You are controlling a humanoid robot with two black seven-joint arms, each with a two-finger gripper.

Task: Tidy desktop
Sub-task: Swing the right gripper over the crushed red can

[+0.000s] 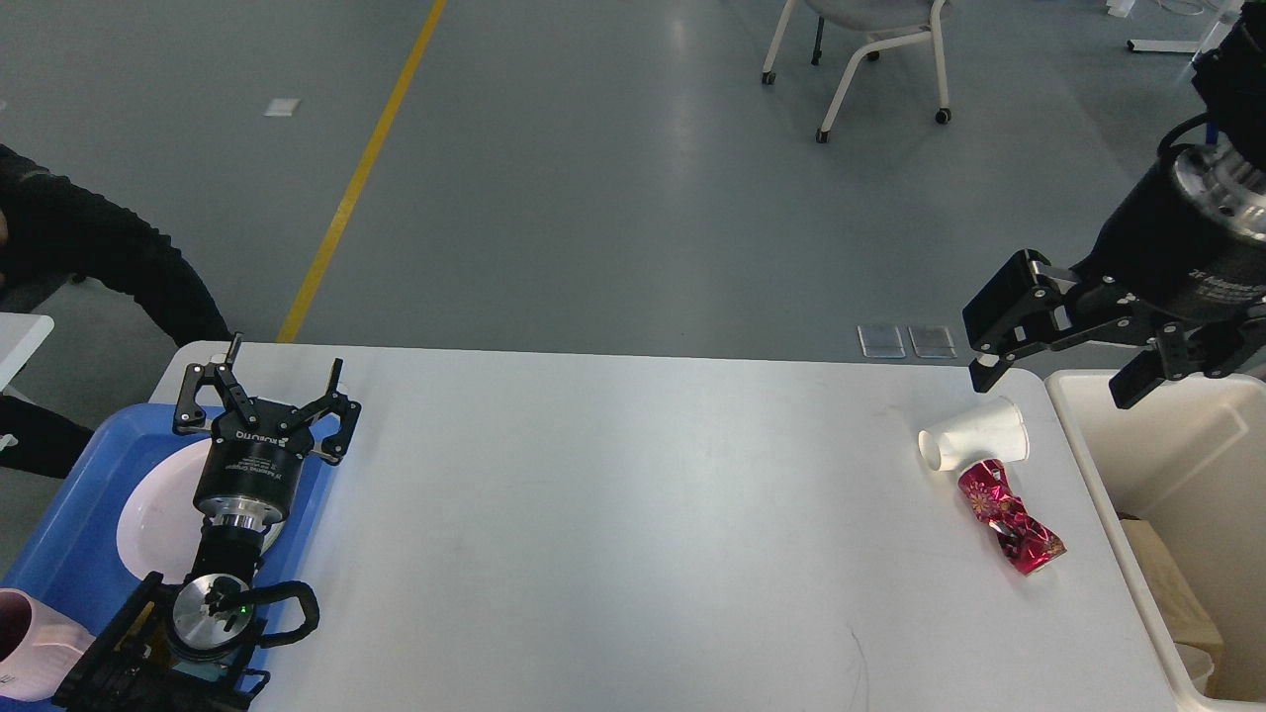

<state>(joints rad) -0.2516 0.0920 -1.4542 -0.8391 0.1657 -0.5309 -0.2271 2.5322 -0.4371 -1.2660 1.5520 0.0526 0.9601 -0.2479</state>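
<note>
A: Head view, item one. What carries everything?

B: The desktop [613,514], one, white, filling the lower frame from the blue tray [69,514] on the left to the cream bin [1078,445] on the right. A thin dark scratch shows near its front edge.

A: Loose items on it?

B: Two. One white paper cup [974,433], on its side with the mouth facing right, and one crushed red can [1009,516] just in front of it, apparently touching. Both lie near the right edge beside the bin, which I judge suits them as rubbish to be dropped there.

A: The tray's contents?

B: One white plate [158,509], partly covered by the arm above it. One pink cup [25,643] at the lower left corner, cut by the frame edge. The tray looks like the place for crockery.

A: The bin's?

B: A brownish cardboard-like piece inside; more I cannot make out.

A: Grippers?

B: Two. The left gripper [265,391] hangs over the tray's far end, fingers spread wide and holding nothing. The right gripper [1063,361] hovers above the table's far right corner, well above the cup, fingers parted and empty, likely placed to reach the cup or can.

A: Beyond the table?

B: One chair [860,40], one yellow floor line [366,168], one dark-sleeved person's arm [89,257] at left.
</note>
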